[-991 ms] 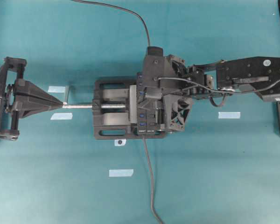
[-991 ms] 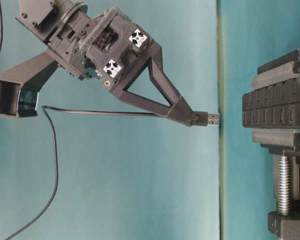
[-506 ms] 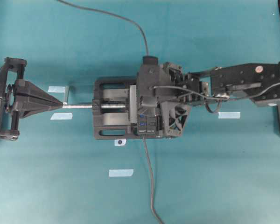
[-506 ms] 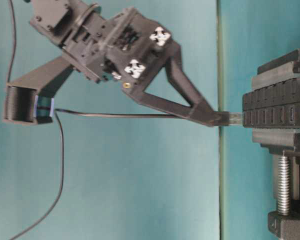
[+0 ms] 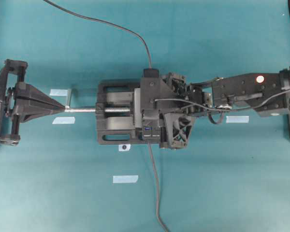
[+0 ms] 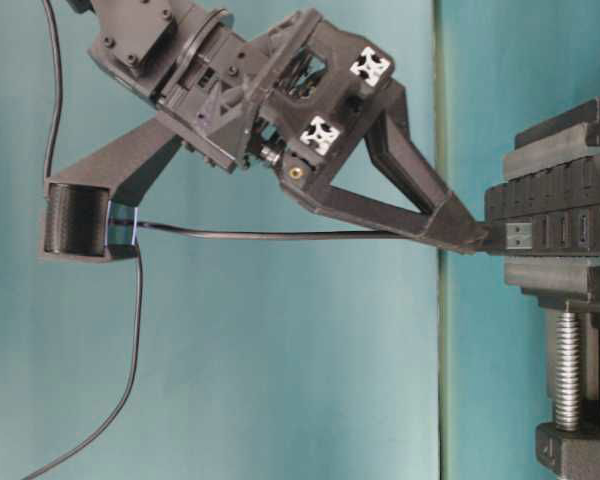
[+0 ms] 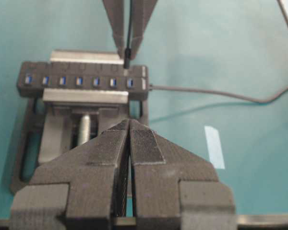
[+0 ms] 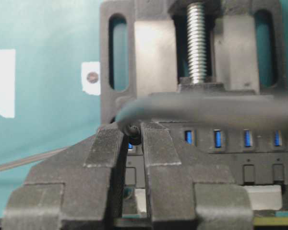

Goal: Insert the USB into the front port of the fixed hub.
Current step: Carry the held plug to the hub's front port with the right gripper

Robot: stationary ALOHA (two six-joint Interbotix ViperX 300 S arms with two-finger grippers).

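My right tool (image 6: 475, 238) is clenched on the small black rectangular USB plug (image 6: 520, 236) with its silver metal tip, which ends a long thin dark-grey cable (image 6: 280, 235). In the table-level view that tip sits at the face of the long narrow black hub (image 6: 550, 218), in line with one of its ports; I cannot tell how far in it has gone. The hub is pinched in a bulky black vise (image 5: 117, 119) with a silver screw (image 5: 87, 109), standing on the teal desk (image 5: 208, 183).

I judge the plug light and rigid, its short body the only sensible place to pinch; the cable behind is limp and would give no steering. The metal shell looks smooth, so a slight tilt could jam it against the port edge.

My left tool (image 7: 128, 139) hangs back, pads pressed together on nothing.

Count: one plug, one hub, one vise, two tools, seven blue ports (image 7: 79, 81) in the left wrist view, four strips of pale tape (image 5: 125, 179) overhead.
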